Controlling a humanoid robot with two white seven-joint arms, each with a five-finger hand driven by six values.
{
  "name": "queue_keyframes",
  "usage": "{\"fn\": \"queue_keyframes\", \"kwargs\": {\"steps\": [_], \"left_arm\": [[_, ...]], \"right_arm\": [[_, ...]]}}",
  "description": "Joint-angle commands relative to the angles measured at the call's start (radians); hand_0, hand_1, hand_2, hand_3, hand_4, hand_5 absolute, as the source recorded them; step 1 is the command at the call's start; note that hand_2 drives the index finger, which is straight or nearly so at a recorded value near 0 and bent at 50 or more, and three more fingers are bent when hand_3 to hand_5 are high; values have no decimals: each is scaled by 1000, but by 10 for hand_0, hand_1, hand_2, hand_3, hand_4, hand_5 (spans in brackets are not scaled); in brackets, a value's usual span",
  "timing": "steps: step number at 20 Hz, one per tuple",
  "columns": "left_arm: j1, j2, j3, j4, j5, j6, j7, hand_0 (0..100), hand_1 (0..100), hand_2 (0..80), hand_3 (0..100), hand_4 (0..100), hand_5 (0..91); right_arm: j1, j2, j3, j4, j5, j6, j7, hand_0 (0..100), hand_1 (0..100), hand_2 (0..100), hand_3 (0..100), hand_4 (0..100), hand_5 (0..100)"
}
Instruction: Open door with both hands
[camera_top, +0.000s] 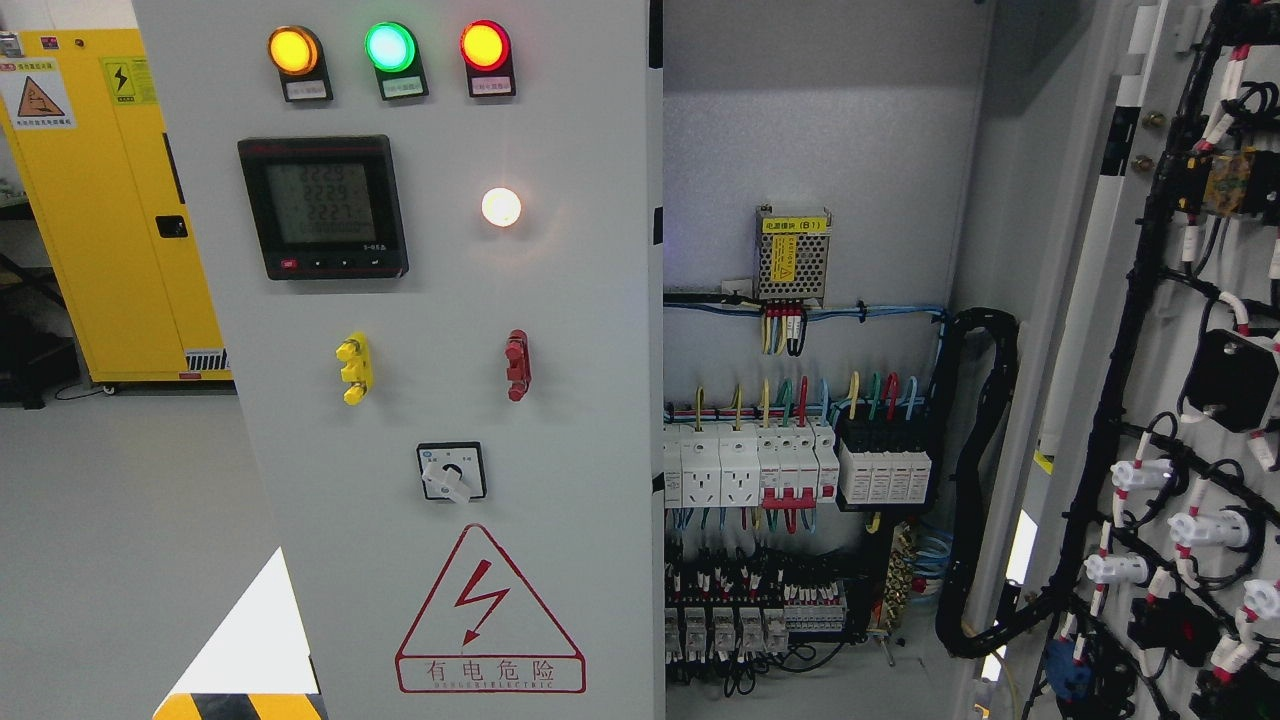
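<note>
A grey electrical cabinet fills the head view. Its left door (560, 300) is closed and carries three indicator lamps, a digital meter (322, 207), a lit white lamp, a yellow and a red push fitting, a rotary switch (450, 472) and a red high-voltage warning triangle. Its right door (1150, 400) is swung open to the right, showing its wired inner face. The cabinet interior (800, 470) shows breakers, sockets and coloured wires. Neither robot hand is in view.
A yellow storage cabinet (110, 200) stands at the back left on the grey floor. A black cable loom (985, 480) runs from the interior to the open door. Yellow-black floor tape (240, 705) lies at the lower left.
</note>
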Motion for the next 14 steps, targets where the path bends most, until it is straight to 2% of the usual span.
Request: {"fn": "queue_keyframes", "kwargs": {"steps": [1,3,6,8,11,14], "left_arm": [[-1,-9,1,1,0,1,-4,0,0,0,0,0,0],[-1,-9,1,-2,0,1,-6,0,0,0,0,0,0],[-1,-9,1,-4,0,0,-6,0,0,0,0,0,0],[-1,-11,1,-5,0,0,-6,0,0,0,0,0,0],[-2,-11,1,-7,0,0,-6,0,0,0,0,0,0],[-7,-11,1,-5,0,0,-6,0,0,0,0,0,0]], "right_arm": [[71,-42,101,-598,-25,-4,1,219,0,0,0,0,0],[67,-44,115,-621,-25,-21,1,219,0,0,0,0,0],[45,-44,141,-621,-25,-94,-1,219,0,0,0,0,0],[25,-44,157,-621,-25,-120,-1,219,0,0,0,0,0],[-43,-44,183,-621,-25,-159,-4,219,0,0,0,0,0],[-111,-41,232,-619,-25,-159,-5,218,0,0,0,0,0]]}}
